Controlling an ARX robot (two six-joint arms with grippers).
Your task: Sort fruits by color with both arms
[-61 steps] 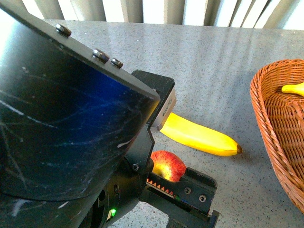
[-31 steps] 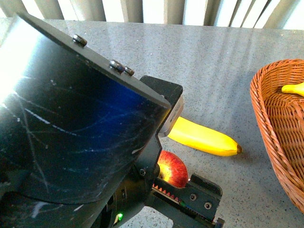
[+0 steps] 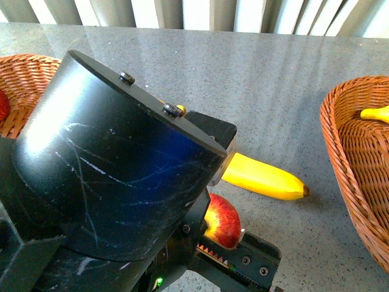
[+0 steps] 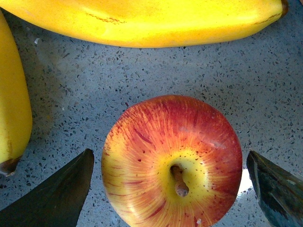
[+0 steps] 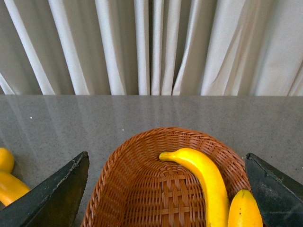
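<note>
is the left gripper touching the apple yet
Apart. The left wrist view shows the apple between the fingers of the open left gripper, with a sliver of table visible on each side.

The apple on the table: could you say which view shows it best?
The left wrist view: the apple fills it, stem dimple clear, between open jaws. The front view shows only a part behind the left arm. The right wrist view shows none.

No readable text, no labels, brands, numbers or signs, none on the black arm (image 3: 109, 182), the apple (image 4: 173, 161), the wicker basket (image 5: 123, 189)
</note>
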